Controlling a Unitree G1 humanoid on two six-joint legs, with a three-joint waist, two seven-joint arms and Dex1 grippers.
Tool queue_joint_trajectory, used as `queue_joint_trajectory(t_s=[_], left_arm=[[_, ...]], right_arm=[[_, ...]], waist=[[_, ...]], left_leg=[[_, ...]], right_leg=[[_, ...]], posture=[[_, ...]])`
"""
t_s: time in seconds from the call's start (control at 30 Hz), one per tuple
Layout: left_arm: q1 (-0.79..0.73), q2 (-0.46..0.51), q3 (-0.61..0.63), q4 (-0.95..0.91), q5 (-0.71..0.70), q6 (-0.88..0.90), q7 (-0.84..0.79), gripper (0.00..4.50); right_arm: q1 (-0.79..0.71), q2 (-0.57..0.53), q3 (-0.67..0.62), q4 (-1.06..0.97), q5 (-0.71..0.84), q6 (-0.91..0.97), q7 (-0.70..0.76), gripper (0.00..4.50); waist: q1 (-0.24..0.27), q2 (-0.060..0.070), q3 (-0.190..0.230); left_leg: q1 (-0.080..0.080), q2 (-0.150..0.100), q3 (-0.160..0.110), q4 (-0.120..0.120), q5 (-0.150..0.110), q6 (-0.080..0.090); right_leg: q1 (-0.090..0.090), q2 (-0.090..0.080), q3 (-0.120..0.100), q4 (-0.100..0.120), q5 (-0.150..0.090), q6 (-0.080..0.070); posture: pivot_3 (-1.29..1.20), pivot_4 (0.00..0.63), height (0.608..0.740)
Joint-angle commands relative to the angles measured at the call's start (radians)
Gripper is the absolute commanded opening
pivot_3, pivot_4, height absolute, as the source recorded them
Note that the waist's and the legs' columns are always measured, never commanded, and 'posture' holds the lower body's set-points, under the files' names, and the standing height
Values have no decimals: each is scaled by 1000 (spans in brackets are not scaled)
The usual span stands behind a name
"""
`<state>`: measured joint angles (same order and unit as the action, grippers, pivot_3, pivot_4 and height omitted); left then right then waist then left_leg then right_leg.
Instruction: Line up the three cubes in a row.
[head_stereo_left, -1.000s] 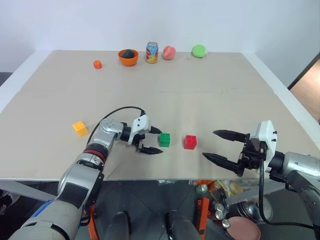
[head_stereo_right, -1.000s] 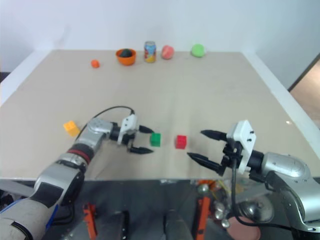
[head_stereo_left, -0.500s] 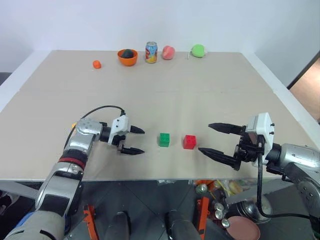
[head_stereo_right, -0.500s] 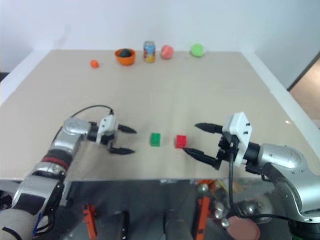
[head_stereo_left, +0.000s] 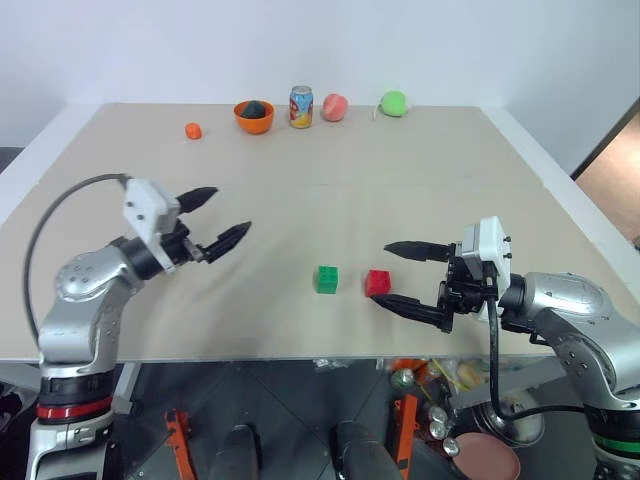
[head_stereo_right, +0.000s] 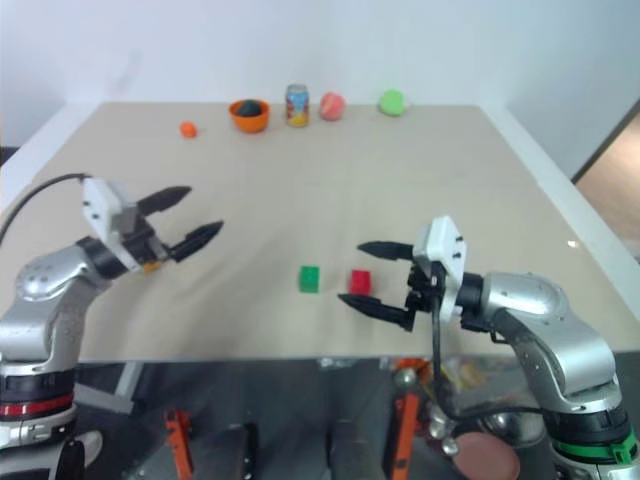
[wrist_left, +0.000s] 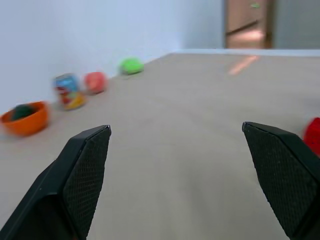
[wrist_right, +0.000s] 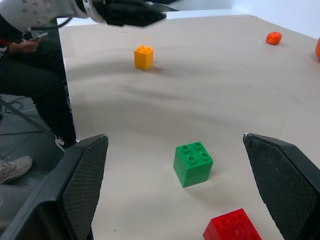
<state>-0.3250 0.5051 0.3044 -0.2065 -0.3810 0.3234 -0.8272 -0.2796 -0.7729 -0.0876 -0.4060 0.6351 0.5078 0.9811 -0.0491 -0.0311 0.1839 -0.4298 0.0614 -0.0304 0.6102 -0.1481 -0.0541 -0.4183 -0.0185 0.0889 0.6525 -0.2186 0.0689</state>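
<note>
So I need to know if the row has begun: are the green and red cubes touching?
Apart. The right wrist view shows bare table between the green cube and the red cube.

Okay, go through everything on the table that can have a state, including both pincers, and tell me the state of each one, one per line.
Left pincer: open, empty, raised above the table.
Right pincer: open, empty, beside the red cube.
Green cube: upright, studs up.
Red cube: upright, just right of green.
Yellow-orange cube: upright, apart from the others.
Drink can: standing.
Orange bowl: upright, dark thing inside.
</note>
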Motion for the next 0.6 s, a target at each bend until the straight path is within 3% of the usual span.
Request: queue_joint_trajectory(t_s=[0.03, 0.3, 0.6], left_arm=[[73, 68, 87, -3, -14, -62, -12, 4356], [204, 139, 179, 176, -57, -223, -123, 4356], [180, 199, 197, 391, -87, -285, -184, 4356]], right_arm=[[-40, 11, 6, 9, -5, -28, 20, 4500], [-71, 33, 35, 37, -23, -46, 41, 4500], [-46, 32, 28, 18, -24, -45, 38, 4500]], waist=[[0, 0, 0], [4, 0, 0], [4, 0, 0]], left_leg=[[0, 0, 0, 0, 0, 0], [-1, 0, 1, -1, 0, 0], [-3, 0, 3, -2, 0, 0]], right_leg=[[0, 0, 0, 0, 0, 0], [-1, -2, 0, -1, -1, -2], [-4, -2, -1, -1, -1, -2]], posture=[[0, 150, 740], [0, 150, 740], [0, 150, 740]])
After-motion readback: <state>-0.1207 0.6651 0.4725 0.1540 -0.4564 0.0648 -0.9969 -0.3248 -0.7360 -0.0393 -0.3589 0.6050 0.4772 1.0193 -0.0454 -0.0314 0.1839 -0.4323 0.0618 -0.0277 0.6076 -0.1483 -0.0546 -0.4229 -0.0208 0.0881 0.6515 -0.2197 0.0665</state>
